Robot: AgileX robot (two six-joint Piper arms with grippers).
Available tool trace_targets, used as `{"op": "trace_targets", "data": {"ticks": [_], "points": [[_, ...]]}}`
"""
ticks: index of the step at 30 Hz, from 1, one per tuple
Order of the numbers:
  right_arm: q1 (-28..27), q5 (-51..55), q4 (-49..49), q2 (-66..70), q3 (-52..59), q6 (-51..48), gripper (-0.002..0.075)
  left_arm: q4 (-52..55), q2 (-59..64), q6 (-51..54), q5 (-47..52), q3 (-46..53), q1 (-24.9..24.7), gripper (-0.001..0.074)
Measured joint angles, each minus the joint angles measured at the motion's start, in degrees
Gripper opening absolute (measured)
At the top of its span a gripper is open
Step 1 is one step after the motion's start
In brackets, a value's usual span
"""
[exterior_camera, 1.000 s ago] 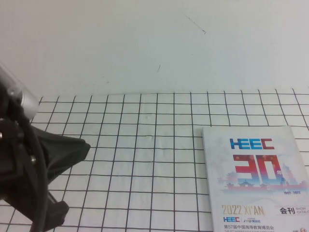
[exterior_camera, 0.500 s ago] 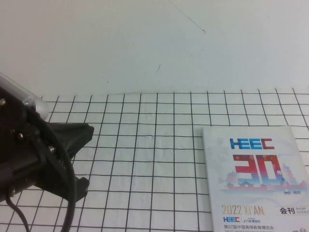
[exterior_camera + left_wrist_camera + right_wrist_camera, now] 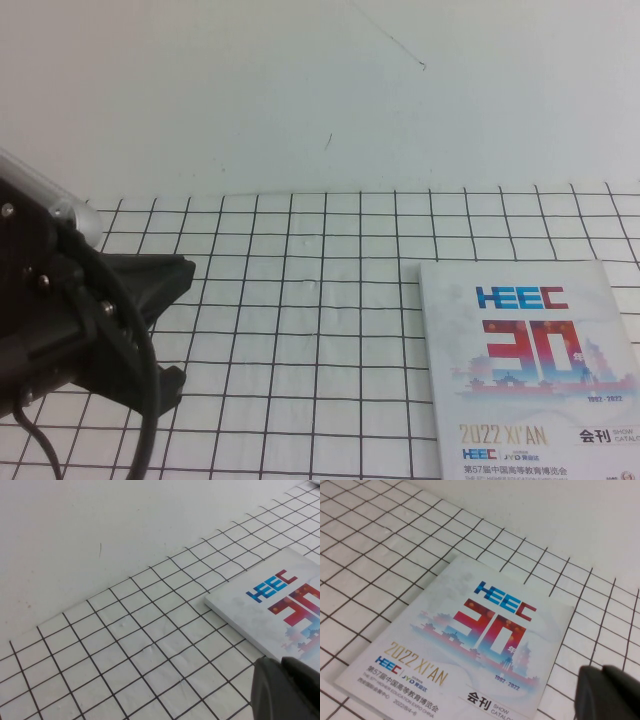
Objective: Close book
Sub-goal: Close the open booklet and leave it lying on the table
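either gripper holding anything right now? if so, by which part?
Nothing held. The book lies closed and flat on the grid mat; the left gripper sits off to its left, the right gripper by its near edge, neither gripping it.

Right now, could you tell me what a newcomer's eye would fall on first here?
The colourful HEEC book, lying closed on the grid mat at the robot's right, draws the eye first. Next comes the black left arm looming at the mat's left with the left gripper; the right gripper shows as a dark tip near the book.
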Motion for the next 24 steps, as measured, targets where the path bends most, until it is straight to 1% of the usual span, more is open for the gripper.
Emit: {"op": "trace_targets", "data": {"ticks": [19,24], "points": [[0.00,0.00,0.09,0.00,0.00,0.00,-0.0003,0.00,0.00,0.00,0.00,0.00,0.00,-0.0003],[0.00,0.00,0.09,0.00,0.00,0.00,-0.0003,2.66,0.00,3.02,0.00,0.00,0.00,-0.0003]]}}
